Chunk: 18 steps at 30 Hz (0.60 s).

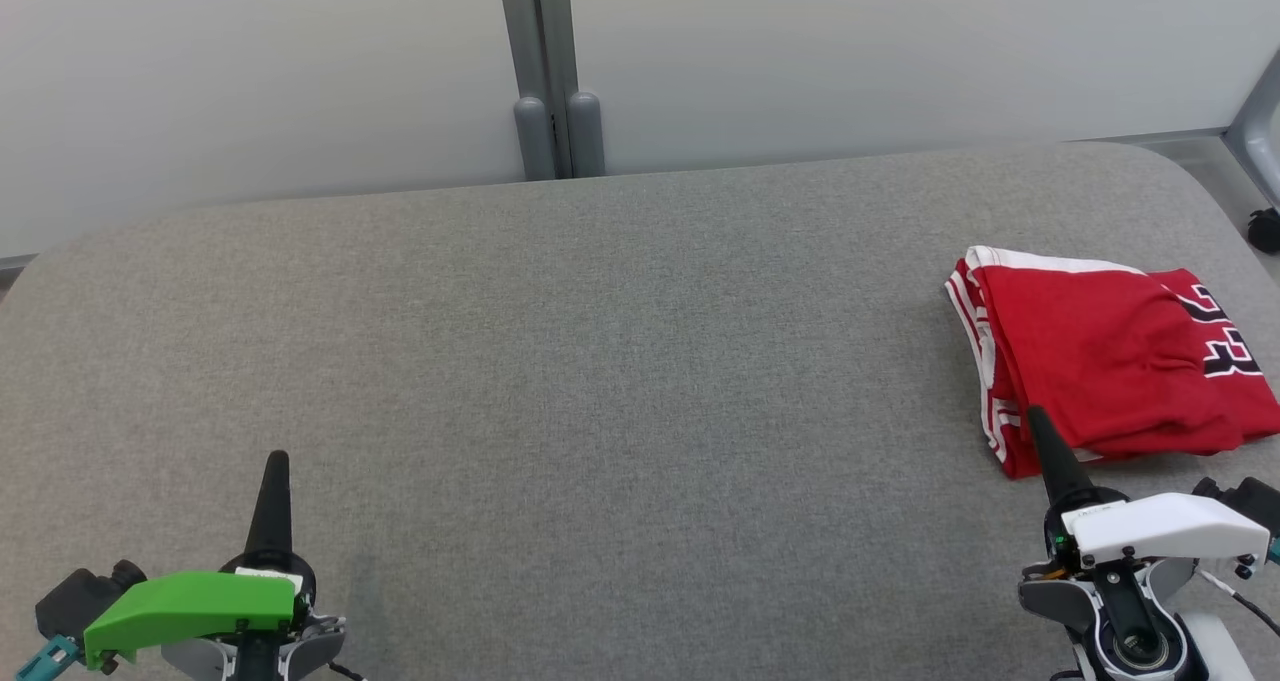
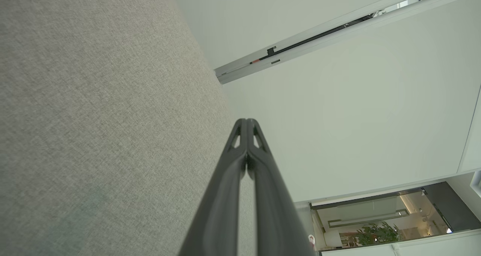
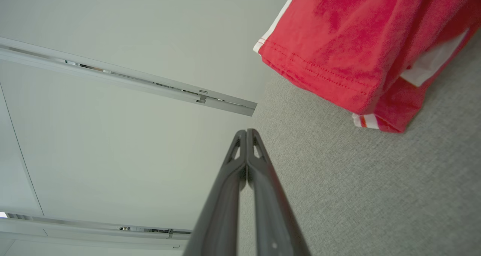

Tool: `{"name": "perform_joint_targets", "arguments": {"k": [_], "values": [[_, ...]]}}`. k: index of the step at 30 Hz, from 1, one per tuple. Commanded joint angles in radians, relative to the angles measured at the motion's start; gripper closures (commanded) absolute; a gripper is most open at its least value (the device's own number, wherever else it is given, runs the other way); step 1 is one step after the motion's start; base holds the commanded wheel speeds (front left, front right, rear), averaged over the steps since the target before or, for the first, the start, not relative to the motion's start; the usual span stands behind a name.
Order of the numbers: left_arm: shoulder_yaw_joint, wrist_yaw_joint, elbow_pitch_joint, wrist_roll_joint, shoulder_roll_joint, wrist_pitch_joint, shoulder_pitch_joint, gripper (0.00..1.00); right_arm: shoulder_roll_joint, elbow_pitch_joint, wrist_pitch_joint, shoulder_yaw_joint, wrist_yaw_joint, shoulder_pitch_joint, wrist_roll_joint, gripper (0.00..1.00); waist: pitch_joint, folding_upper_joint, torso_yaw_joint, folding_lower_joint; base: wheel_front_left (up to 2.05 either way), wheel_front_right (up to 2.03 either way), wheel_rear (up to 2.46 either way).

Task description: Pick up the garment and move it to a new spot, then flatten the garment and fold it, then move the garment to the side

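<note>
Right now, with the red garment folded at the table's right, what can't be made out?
- Head view: garment runs off the right edge; its far corner is cut off.
- Head view: black print is partly tucked by a fold, unreadable.
- Head view: right gripper covers a bit of the garment's near edge.
- Right wrist view: top and right edges cut the garment.

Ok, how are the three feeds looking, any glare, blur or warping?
Head view: soft even light, no glare, red shirt sharp, faint shadow at its near edge. Left wrist view: wall seam bows near the frame edge; left claw softens toward the bottom. Right wrist view: same bowing, shirt stitching crisp, right claw soft low down.
</note>
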<state>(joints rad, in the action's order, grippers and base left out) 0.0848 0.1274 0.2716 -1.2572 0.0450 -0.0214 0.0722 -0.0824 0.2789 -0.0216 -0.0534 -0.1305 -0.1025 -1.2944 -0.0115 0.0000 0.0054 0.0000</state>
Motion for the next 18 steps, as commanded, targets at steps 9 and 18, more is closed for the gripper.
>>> {"name": "perform_joint_targets", "arguments": {"k": [9,18], "values": [[0.010,0.004,-0.013,-0.096,0.007,-0.024,0.028,1.00,0.006,-0.018,-0.025,-0.019,0.000,-0.012,-0.084,1.00,0.003,0.0000,-0.001,0.0000,0.00,0.00,0.00],[0.017,0.005,-0.018,-0.167,0.008,-0.044,0.033,1.00,0.014,-0.023,-0.045,-0.031,0.000,-0.011,-0.149,1.00,0.006,0.0000,-0.002,0.0000,0.00,0.00,0.00]]}}
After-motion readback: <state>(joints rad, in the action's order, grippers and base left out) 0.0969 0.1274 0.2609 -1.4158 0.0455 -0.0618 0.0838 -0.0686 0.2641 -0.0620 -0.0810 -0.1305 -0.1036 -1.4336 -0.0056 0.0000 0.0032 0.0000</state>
